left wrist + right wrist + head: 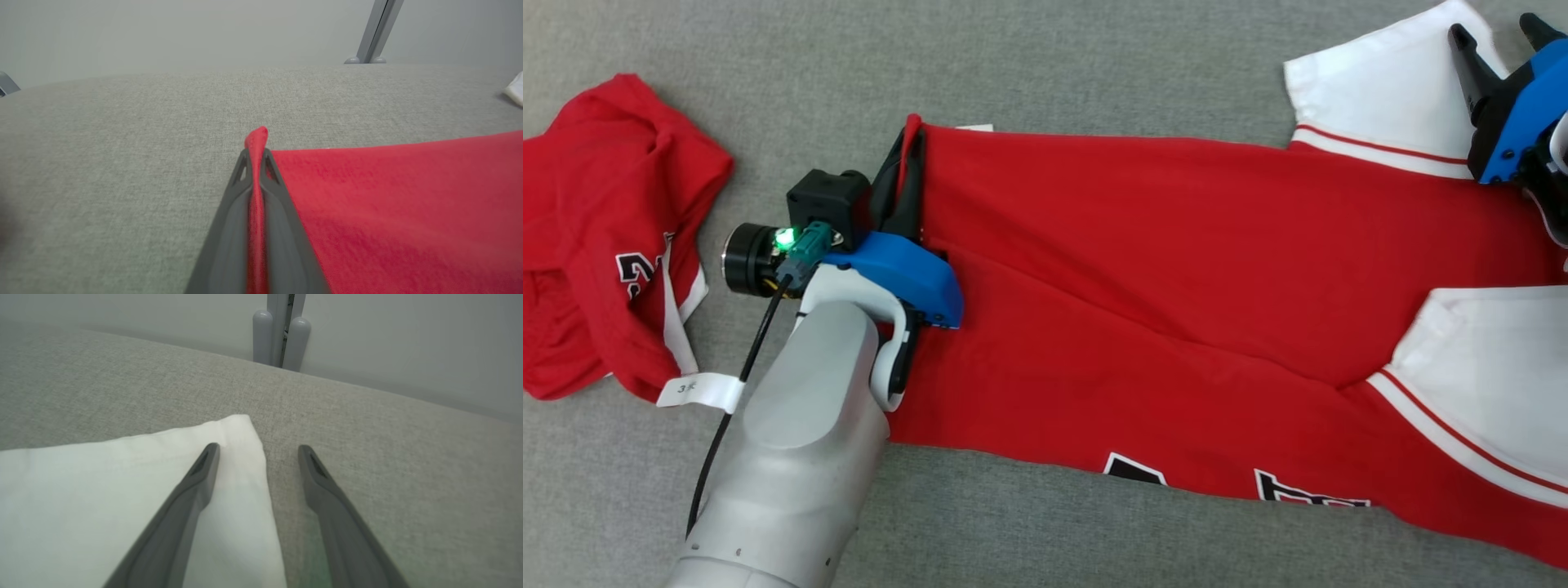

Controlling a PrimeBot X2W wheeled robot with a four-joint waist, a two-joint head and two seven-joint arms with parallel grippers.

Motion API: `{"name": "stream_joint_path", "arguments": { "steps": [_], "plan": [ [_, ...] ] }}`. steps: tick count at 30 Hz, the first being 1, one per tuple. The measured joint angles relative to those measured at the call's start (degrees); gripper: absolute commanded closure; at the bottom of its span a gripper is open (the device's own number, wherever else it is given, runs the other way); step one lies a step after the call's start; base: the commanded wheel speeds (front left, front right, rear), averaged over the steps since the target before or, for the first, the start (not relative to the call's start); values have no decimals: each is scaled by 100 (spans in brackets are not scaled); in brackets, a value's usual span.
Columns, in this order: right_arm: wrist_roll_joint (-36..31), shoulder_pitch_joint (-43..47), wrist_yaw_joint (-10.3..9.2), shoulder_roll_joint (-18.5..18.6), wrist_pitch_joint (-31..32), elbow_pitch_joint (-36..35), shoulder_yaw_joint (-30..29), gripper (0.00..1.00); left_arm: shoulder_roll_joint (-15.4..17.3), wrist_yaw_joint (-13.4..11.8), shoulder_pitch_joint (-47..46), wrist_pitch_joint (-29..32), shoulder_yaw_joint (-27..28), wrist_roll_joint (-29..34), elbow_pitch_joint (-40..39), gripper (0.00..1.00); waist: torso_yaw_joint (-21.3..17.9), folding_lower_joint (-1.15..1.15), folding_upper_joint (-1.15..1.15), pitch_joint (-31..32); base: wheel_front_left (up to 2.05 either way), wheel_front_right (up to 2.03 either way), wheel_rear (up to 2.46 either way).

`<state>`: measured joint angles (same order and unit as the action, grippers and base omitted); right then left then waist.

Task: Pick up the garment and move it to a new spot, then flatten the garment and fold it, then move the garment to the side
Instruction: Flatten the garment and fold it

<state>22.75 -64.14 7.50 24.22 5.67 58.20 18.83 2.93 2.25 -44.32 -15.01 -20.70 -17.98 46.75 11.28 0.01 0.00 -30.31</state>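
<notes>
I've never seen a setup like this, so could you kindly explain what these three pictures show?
This is a two-armed robot. One picture looks down from its head; the other two look along each hand's fingers. On the grey surface lies a spread red jersey with white sleeves, and a crumpled red garment at the left. The left hand is shut, pinching the jersey's edge. The right hand is open, one finger over a white sleeve, holding nothing.

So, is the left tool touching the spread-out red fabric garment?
Touching. The left wrist view shows the left tool shut on a raised fold of the spread-out red fabric garment, cloth pinched between its jaws.
</notes>
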Motion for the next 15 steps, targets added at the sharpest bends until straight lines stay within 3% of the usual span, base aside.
{"name": "stream_joint_path", "arguments": {
  "steps": [6, 7, 8, 9, 11, 15],
  "plan": [
    [267, -194, -4, 93, 165, 108, 302, 0, 2, -222, -43, -7, -448, -377, -216, 100, 202, -1, 0, -182, 0, 0, 0],
    [292, -210, -5, 119, 164, 103, 379, 26, 3, -232, -43, -7, -483, -410, -222, 100, 208, 0, 0, -186, 0, 0, 0],
    [297, -220, -4, 146, 164, 96, 475, 69, 7, -257, -47, -8, -523, -438, -225, 100, 210, -1, 0, -184, 0, 0, 0],
    [308, -230, -4, 158, 164, 83, 564, 100, 4, -274, -49, -8, -557, -472, -226, 100, 212, -1, 0, -182, 0, 0, 0],
    [404, -235, 0, 165, 48, 63, 637, 100, 3, -310, -56, -8, -579, -527, -234, 100, 213, -1, 0, -184, 0, 0, 0],
    [300, -294, 1, 310, -748, 192, 563, 100, 3, -381, -70, -5, -544, -514, -349, 100, 194, 0, 0, -206, 0, 0, 0]
  ]
}}
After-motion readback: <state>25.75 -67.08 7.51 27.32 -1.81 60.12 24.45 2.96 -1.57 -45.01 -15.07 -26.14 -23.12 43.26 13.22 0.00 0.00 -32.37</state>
